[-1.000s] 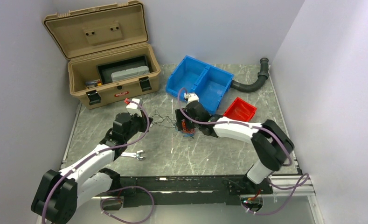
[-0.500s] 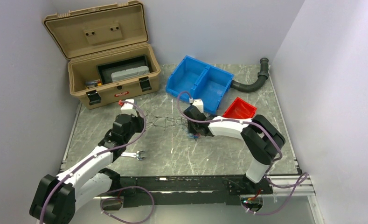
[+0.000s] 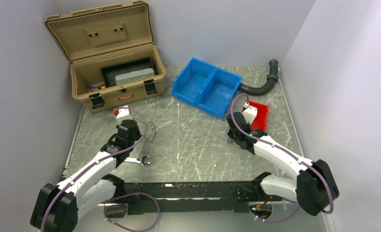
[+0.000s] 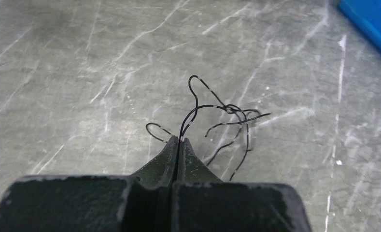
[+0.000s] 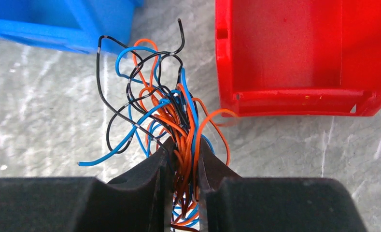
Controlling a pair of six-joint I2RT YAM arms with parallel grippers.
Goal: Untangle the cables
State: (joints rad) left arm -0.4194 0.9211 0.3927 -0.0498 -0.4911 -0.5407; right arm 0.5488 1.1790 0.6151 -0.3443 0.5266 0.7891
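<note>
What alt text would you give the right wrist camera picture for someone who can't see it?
The right gripper pinches a tangled bundle of orange, blue and black cables that fan out above it. Beyond them, on the grey marbled table, sit a red bin at right and a blue bin at upper left.

Far-left corner of table (image 3: 193,154) holds open tan case (image 3: 116,92). Far edge: blue bin (image 3: 208,87), black hose (image 3: 258,88). Toward right edge: red bin (image 3: 261,110); left side: wrench (image 3: 141,160), thin cables (image 3: 151,129).

No legible text — red label (image 3: 125,98) on tan case (image 3: 112,93) too small
</note>
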